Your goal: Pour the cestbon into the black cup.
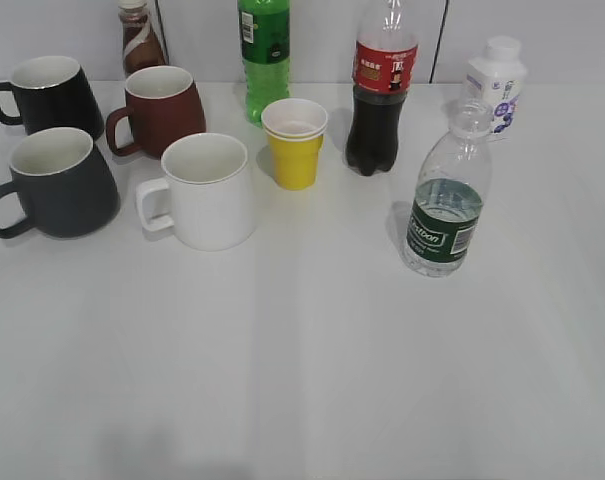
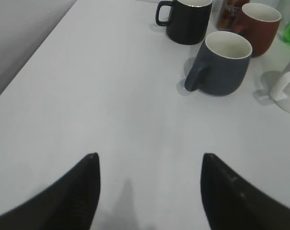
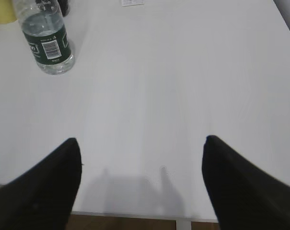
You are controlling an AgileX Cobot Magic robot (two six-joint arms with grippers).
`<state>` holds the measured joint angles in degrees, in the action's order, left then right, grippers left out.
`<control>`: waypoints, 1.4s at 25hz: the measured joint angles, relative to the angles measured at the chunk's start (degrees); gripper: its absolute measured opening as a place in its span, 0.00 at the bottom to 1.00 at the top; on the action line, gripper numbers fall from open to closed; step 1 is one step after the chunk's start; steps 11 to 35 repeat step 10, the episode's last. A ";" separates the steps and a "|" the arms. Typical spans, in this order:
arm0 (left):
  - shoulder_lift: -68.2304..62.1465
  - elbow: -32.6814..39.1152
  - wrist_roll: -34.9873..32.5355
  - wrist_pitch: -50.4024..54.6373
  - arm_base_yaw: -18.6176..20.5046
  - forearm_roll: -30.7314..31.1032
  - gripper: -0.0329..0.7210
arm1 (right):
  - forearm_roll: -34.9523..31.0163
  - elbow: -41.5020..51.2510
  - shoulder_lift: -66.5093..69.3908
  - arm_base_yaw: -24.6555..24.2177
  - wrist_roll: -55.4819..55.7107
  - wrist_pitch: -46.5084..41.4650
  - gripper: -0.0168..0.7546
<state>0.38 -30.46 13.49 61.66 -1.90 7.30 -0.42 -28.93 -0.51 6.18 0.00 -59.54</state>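
The cestbon (image 1: 447, 205), a clear uncapped bottle with a dark green label, stands upright at the right of the table; it also shows in the right wrist view (image 3: 45, 40) at the top left. The black cup (image 1: 62, 183), a matte charcoal mug with a white inside, stands at the left, handle to the left; it also shows in the left wrist view (image 2: 224, 64). My left gripper (image 2: 147, 160) is open and empty over bare table, well short of the cup. My right gripper (image 3: 142, 143) is open and empty near the table's front edge. Neither gripper shows in the exterior view.
A glossy black mug (image 1: 50, 95), a reddish-brown mug (image 1: 162, 108), a white mug (image 1: 207, 190), a yellow paper cup (image 1: 295, 143), a green soda bottle (image 1: 264, 55), a cola bottle (image 1: 382, 90) and a small white bottle (image 1: 495, 85) stand around. The white table (image 1: 302, 360) stretches forward.
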 joint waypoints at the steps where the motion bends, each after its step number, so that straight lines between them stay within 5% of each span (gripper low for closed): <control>1: 0.00 0.00 0.00 0.00 0.00 0.00 0.69 | -0.08 0.00 0.00 0.00 0.00 0.00 0.78; 35: 0.00 0.00 0.00 0.00 0.00 0.00 0.67 | 0.01 0.00 0.00 0.00 0.00 0.05 0.78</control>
